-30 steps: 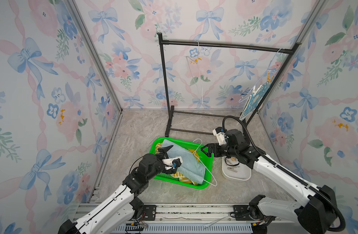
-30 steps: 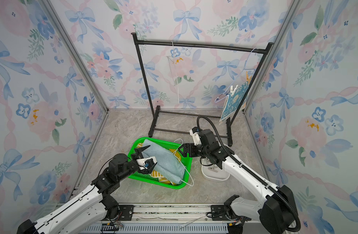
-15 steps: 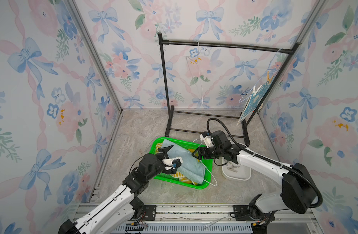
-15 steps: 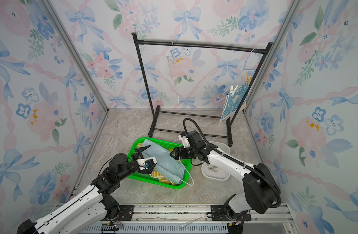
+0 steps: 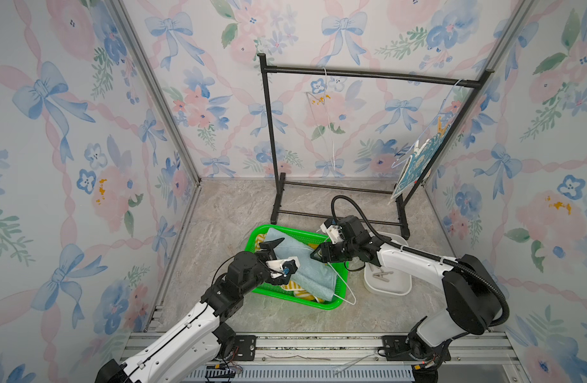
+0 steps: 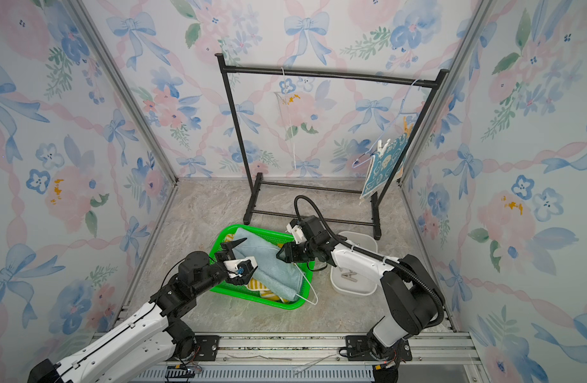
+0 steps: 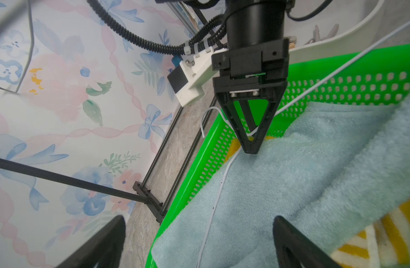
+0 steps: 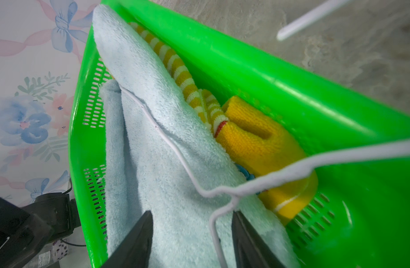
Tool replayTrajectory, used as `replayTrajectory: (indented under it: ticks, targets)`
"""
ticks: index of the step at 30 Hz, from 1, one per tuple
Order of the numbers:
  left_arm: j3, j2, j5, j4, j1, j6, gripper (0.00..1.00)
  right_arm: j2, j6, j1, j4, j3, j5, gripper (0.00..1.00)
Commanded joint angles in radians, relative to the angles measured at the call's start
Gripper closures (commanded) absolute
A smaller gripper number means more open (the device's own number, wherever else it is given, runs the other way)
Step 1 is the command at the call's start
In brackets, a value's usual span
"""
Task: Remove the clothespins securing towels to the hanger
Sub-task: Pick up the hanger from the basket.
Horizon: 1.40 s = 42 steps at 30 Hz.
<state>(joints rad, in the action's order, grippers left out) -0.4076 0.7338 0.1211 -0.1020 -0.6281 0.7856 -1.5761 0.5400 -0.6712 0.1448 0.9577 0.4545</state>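
The rack (image 5: pixel 268 132) stands at the back. At its 6 o'clock the basket (image 5: pixel 305 301) holds the teal towel (image 5: pixel 305 265) over the yellow towel (image 5: pixel 290 287). The blue towel (image 5: pixel 415 169) hangs at the rack's 3 o'clock end. The tray (image 5: pixel 388 291) sits at the basket's 3 o'clock.

The left gripper (image 7: pixel 198 218) hovers over the teal towel, jaws wide apart. The right gripper (image 8: pixel 191 213) has its jaws apart on either side of the neck of the hanger (image 8: pixel 338 155) lying in the basket.

Loose clothespins (image 5: pixel 380 275) lie in the tray. A white pin (image 5: pixel 417 147) and a tan pin (image 5: pixel 442 125) grip the blue towel's top edge.
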Motion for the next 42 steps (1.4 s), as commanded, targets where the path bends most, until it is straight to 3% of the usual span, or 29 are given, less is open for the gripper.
replayTrajectory:
  ticks: [1,8,22,42]
  targets:
    - [-0.004,-0.010,0.018,0.018,-0.002,0.009,0.02,-0.015,0.002,-0.011,-0.024,0.022,0.023,0.51]
    - [-0.004,-0.013,0.016,0.020,-0.003,0.010,0.02,-0.010,0.000,-0.010,-0.023,0.022,0.031,0.63]
    - [-0.004,-0.012,0.016,0.021,-0.003,0.009,0.02,-0.044,0.006,-0.011,-0.052,-0.002,0.043,0.64]
    - [0.003,-0.043,-0.027,-0.013,-0.002,-0.015,0.02,0.114,-0.081,-0.005,0.080,0.042,-0.011,0.98]
